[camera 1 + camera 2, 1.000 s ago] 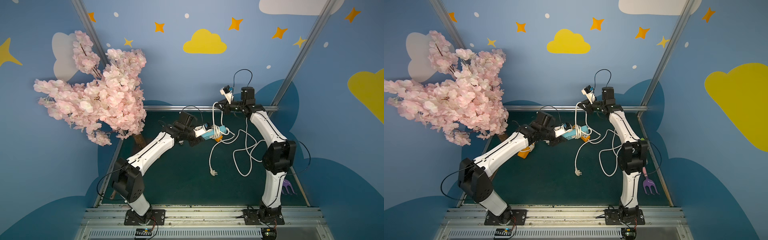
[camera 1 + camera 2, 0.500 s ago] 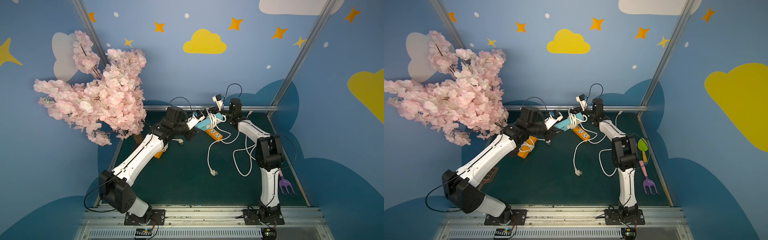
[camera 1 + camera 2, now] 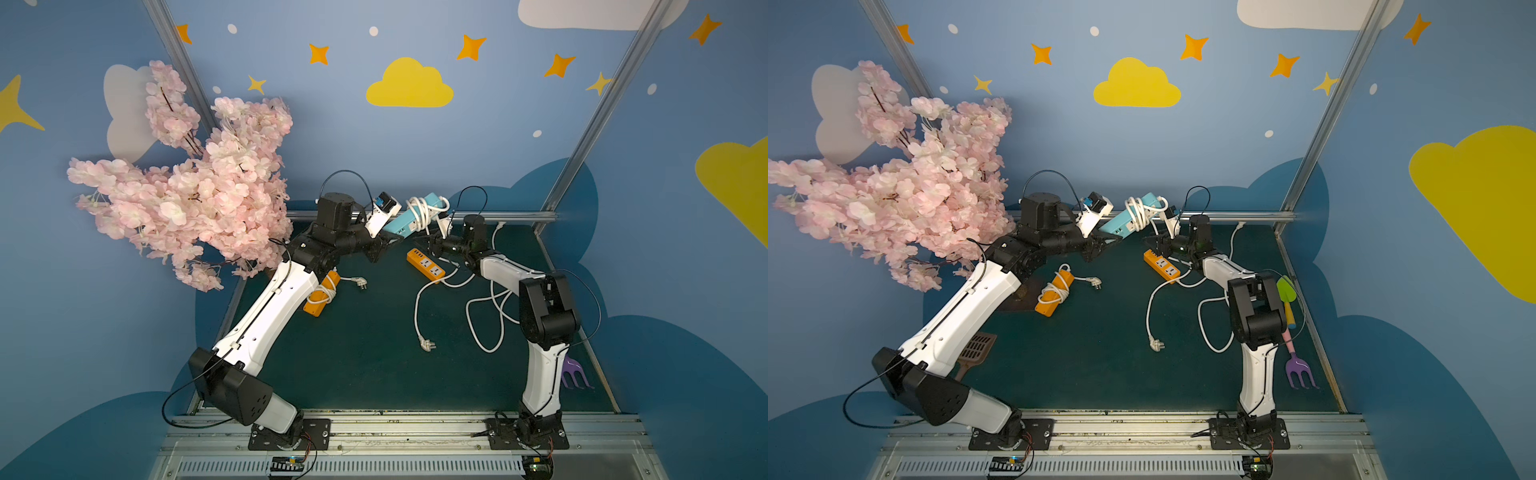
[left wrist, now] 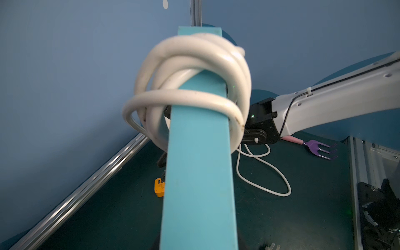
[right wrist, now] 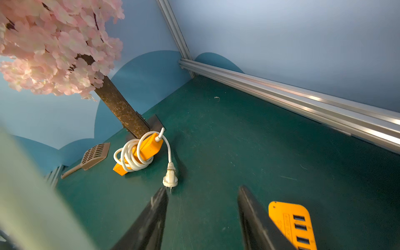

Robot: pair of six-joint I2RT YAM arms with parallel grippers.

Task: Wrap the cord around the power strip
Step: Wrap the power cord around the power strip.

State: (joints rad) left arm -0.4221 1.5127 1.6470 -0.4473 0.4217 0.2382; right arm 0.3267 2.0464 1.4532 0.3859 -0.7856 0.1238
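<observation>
Your left gripper [image 3: 390, 242] pinches the lower end of the blue power strip [image 3: 401, 223] and holds it tilted up off the table [image 3: 365, 332] near the back wall. The white cord [image 4: 186, 65] is coiled in several slack-looking turns around its middle. Your right gripper [image 5: 201, 188] hangs low beside it, jaws spread and empty, just above the orange power strip [image 3: 427, 264]. Hold the left grip firm so the loops cannot slide toward the free end. Where the loose tail leaves the coil is hidden, so find it first. Then grasp it close to the strip and lay the next turn snug.
</observation>
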